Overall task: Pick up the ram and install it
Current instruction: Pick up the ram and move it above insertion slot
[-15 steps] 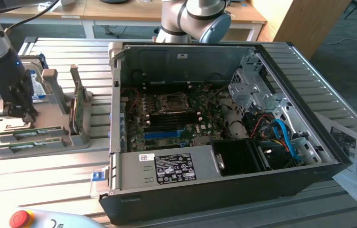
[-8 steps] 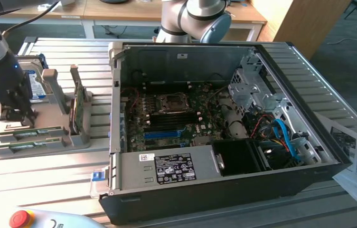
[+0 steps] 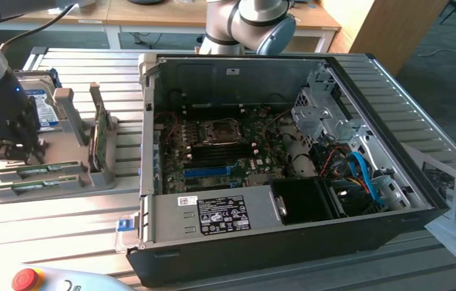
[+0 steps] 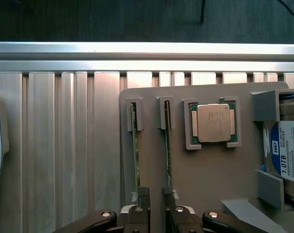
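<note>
Exterior view: the gripper [image 3: 14, 148] is hanging over the grey holder [image 3: 90, 176] at the exterior view's left, beside the open computer case [image 3: 293, 242]. The ram [image 3: 48, 166] is sitting in its slot just by the fingers, a second stick [image 3: 38, 183] running alongside.

Wrist view: the fingers [image 4: 143, 204] are standing apart, gripping nothing, over the ends of the ram [image 4: 167, 145] and the second stick [image 4: 135, 145].

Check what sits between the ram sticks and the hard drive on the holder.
A processor chip in its own recess, seen in the wrist view, between the nearer ram stick and the hard drive.
</note>
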